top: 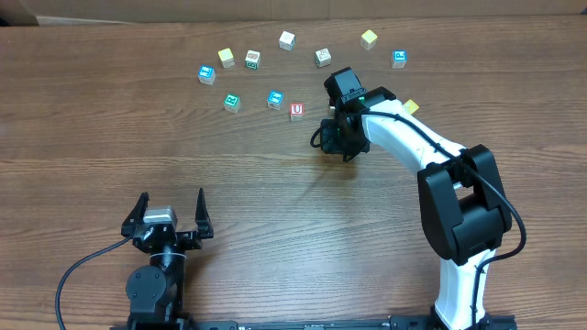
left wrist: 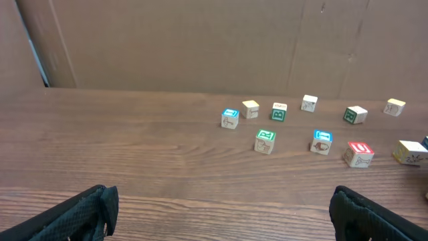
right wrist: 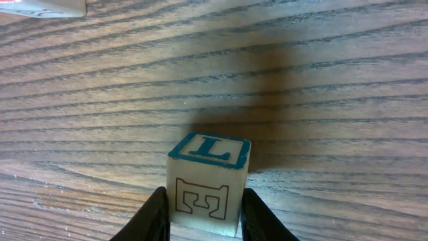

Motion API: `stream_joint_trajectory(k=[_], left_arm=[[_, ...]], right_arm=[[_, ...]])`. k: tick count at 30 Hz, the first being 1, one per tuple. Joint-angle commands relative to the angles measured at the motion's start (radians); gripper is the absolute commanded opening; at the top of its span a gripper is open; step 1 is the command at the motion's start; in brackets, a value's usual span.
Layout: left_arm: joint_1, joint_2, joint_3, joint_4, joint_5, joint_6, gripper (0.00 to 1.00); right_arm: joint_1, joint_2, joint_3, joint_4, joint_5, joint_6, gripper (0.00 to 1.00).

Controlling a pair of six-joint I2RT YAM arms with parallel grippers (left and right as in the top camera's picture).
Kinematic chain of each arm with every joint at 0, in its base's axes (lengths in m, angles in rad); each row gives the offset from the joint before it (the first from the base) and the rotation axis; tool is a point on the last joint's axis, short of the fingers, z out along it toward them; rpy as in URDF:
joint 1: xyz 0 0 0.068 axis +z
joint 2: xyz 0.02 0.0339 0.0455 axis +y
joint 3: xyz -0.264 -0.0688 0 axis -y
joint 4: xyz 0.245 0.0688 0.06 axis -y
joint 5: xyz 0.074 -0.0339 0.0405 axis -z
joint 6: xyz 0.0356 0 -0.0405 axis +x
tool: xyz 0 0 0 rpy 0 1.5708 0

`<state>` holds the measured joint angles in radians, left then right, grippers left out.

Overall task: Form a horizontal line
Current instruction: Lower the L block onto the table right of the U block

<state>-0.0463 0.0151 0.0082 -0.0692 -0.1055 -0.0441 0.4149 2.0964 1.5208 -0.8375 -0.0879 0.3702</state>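
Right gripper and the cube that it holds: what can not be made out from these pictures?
- Overhead: the right gripper covers its L cube completely.
- Right wrist: the fingers are cut off by the bottom edge, another cube by the top edge.
- Overhead: the right arm hides part of a yellow cube.

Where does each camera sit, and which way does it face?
Overhead: above the table, looking down; left pincer and right pincer with their arms.
Left wrist: low, near edge, facing forward over scattered cubes to a cardboard wall; its fingertips in the bottom corners.
Right wrist: close over the table, angled down at a blue-topped cube between its fingers.
Shared: the red-topped cube, overhead and left wrist.
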Motion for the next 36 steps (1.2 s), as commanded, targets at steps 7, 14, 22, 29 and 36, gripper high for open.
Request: stream_joint_trajectory(k=[7,14,22,29,36], left_arm=[[-0.008,-0.01,-0.002,-0.001,-0.002,0.022,1.0],[-0.008,-0.01,-0.002,-0.001,-0.002,0.022,1.0],[-0.008,-0.01,-0.002,-0.001,-0.002,0.022,1.0],[-0.008,-0.01,-0.002,-0.001,-0.002,0.022,1.0],[-0.008,-0.01,-0.002,-0.001,-0.002,0.022,1.0]], right_arm=[[0.003,-0.008,-0.01,0.011,0.026,0.023,0.28],[0.004,-0.008,-0.01,-0.005,0.026,0.021,0.29],[0.004,-0.008,-0.01,-0.005,0.026,0.014,0.36],[0.004,-0.008,-0.01,-0.004,0.026,0.014,0.48],[0.003,-0.008,-0.01,0.016,0.027,0.014,0.37]])
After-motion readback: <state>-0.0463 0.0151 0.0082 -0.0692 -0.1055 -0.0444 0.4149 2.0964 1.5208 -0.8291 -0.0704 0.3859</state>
